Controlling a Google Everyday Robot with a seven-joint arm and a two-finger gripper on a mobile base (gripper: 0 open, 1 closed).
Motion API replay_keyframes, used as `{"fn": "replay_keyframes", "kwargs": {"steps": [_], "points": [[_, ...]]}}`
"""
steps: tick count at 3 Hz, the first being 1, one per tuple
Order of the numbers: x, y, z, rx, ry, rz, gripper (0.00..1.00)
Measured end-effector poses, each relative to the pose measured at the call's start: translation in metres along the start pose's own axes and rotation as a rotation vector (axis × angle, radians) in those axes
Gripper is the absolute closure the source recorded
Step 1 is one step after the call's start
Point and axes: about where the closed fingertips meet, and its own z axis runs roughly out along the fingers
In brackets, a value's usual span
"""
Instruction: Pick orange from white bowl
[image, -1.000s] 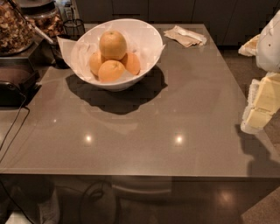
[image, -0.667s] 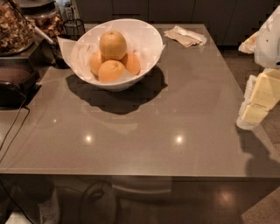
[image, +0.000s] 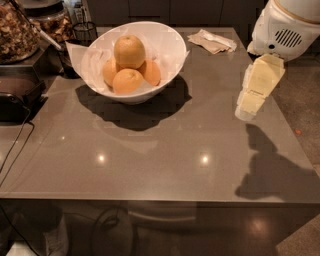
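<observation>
The orange, pale yellow-orange and the largest fruit, sits on top of three smaller, deeper-orange fruits in the white bowl. The bowl is lined with white paper and stands at the far left of the grey table. My gripper hangs from the white arm over the table's right side, well to the right of the bowl and apart from it. It holds nothing that I can see.
A crumpled napkin lies at the table's far edge, right of the bowl. Glass jars of snacks and a dark tray stand at the left. A black cable runs down the left edge.
The arm and gripper have moved leftward and further into view over the table's right side. The bowl and fruits have not moved.
</observation>
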Motion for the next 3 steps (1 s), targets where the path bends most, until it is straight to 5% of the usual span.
{"fn": "replay_keyframes", "kwargs": {"steps": [1,3], "points": [[0.000,0.000,0.000,0.000,0.000,0.000,0.00],[-0.059,-0.033,0.011,-0.071,-0.147,0.105,0.00]]}}
